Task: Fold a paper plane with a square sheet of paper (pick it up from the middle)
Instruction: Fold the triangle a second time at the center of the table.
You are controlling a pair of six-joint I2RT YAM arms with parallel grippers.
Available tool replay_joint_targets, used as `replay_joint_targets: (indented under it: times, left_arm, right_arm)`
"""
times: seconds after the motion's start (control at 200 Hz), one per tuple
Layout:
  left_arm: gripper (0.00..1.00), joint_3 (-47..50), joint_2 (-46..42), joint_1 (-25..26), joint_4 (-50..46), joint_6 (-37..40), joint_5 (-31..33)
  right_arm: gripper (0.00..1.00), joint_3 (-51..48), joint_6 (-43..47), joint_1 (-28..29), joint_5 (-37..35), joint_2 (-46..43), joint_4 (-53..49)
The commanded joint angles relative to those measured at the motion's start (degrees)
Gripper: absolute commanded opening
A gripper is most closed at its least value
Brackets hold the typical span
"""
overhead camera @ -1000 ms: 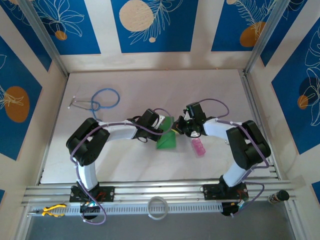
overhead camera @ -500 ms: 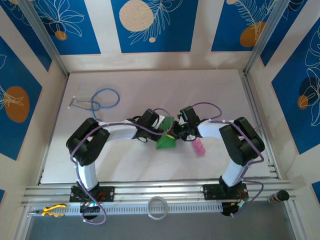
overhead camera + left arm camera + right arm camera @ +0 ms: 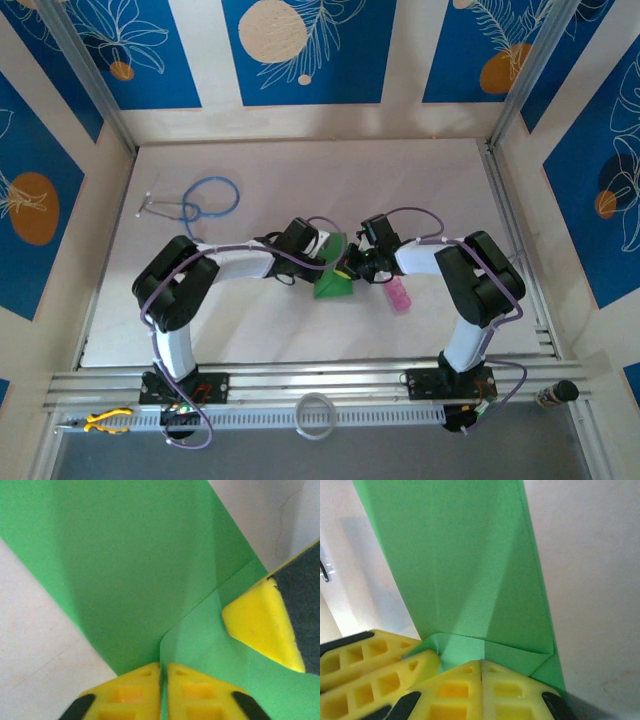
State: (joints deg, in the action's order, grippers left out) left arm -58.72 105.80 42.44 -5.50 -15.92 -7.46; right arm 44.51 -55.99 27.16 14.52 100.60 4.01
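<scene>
The square sheet of paper (image 3: 333,278), bright green and creased into a narrower folded shape, sits mid-table between both arms. My left gripper (image 3: 326,252) reaches it from the left. In the left wrist view its jaws (image 3: 163,666) stand almost together with an edge of the green sheet (image 3: 135,570) between them. My right gripper (image 3: 351,267) comes in from the right. In the right wrist view it (image 3: 481,662) is shut at a folded-over flap of the paper (image 3: 470,565). Each wrist view also catches the other gripper's yellow fingers (image 3: 260,625) (image 3: 370,665) on the sheet.
A small pink bottle (image 3: 398,294) lies just right of the paper, under the right forearm. A blue-tubed stethoscope (image 3: 200,198) lies at the far left. On the front rail sit a white ring (image 3: 316,415) and yellow pliers (image 3: 105,420).
My right gripper has moved left and a little nearer, onto the right side of the green paper. The left arm and the paper have stayed in place.
</scene>
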Motion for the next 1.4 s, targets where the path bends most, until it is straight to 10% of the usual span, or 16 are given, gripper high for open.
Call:
replay_joint_targets:
  times: [0.0, 0.2, 0.6, 1.396]
  left_arm:
    - [0.21, -1.39, -3.02, -0.48, -4.34, -1.90, 0.61]
    - [0.33, -1.77, -7.92, -1.66, -6.73, -7.55, 0.93]
    - [0.08, 0.33, -5.91, -0.86, 0.23, -17.36, -22.94]
    - [0.05, 2.70, 1.33, -0.39, -2.57, -19.51, -22.43]
  right_arm:
    - [0.00, -1.18, 0.91, -1.22, -1.28, 1.00, -4.39]
    - [0.00, -0.16, 1.81, -1.67, 0.01, 2.07, -4.98]
    - [0.00, 0.63, 2.43, -1.68, -0.29, 1.71, -6.51]
    - [0.00, 0.58, 2.81, -1.49, -0.78, 1.70, -7.29]
